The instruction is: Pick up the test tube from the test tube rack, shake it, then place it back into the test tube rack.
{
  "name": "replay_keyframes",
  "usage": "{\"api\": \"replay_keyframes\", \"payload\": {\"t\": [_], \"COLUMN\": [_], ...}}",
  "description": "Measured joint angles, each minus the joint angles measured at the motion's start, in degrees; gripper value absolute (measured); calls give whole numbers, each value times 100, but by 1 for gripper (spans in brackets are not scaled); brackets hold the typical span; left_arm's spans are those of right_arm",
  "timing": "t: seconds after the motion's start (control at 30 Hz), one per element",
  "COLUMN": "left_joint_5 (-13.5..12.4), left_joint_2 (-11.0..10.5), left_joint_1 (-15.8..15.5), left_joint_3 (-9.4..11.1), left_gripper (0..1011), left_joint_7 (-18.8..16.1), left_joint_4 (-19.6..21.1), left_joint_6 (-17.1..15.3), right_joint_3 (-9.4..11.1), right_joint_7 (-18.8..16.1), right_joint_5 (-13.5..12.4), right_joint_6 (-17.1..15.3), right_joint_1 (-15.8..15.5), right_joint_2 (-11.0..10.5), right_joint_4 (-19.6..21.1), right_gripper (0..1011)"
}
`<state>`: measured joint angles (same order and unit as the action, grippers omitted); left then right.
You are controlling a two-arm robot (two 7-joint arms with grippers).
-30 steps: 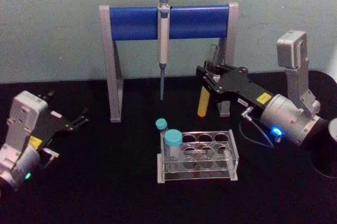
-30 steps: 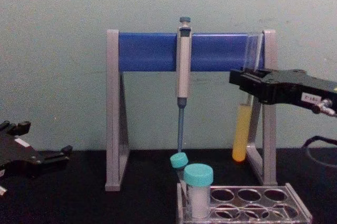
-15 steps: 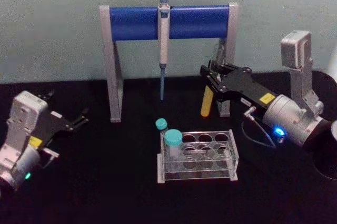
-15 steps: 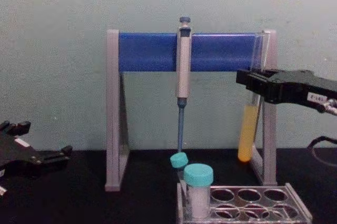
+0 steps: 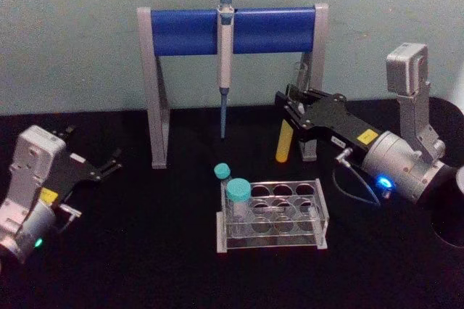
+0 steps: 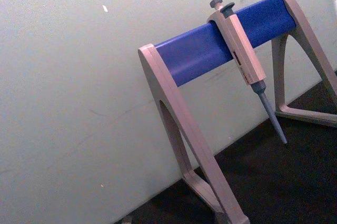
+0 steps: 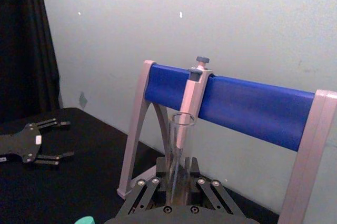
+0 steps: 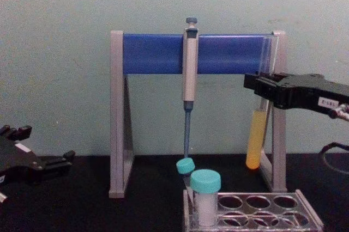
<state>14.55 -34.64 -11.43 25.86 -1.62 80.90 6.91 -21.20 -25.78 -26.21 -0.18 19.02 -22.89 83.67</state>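
My right gripper (image 5: 290, 108) is shut on the test tube (image 5: 282, 142), a thin clear glass tube with yellow liquid in its lower part. It hangs in the air, slightly tilted, in front of the pipette stand's right leg and behind the test tube rack (image 5: 319, 211). In the chest view the test tube (image 8: 254, 139) hangs below the right gripper (image 8: 262, 86), well above the rack (image 8: 305, 213). The right wrist view shows the tube (image 7: 179, 150) rising between the fingers. My left gripper (image 5: 92, 148) rests open at the left, away from these things.
A grey-and-blue pipette stand (image 5: 188, 32) with a hanging pipette (image 5: 225, 55) stands behind the rack. Two teal-capped vials (image 5: 238, 193) sit at the rack's left end. A dark round object (image 5: 446, 215) lies at the right edge. The black table (image 5: 145, 251) spreads in front.
The right gripper with the tube has shifted a little to the right and down, and the tube's tilt has changed slightly. The left arm has not moved.
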Motion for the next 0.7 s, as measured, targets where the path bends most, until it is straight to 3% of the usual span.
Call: {"api": "replay_keyframes", "payload": {"t": [0.33, 0.7], "left_joint_5": [0, 0], "left_joint_2": [0, 0], "left_joint_1": [0, 0], "left_joint_3": [0, 0], "left_gripper": [1010, 1010], "left_joint_7": [0, 0], "left_joint_4": [0, 0], "left_joint_6": [0, 0], "right_joint_3": [23, 60], "right_joint_7": [-46, -285], "right_joint_5": [-22, -253], "right_joint_6": [10, 58], "right_joint_1": [-47, -305], "right_joint_2": [-14, -252], "right_joint_4": [80, 477], "right_gripper": [235, 235]}}
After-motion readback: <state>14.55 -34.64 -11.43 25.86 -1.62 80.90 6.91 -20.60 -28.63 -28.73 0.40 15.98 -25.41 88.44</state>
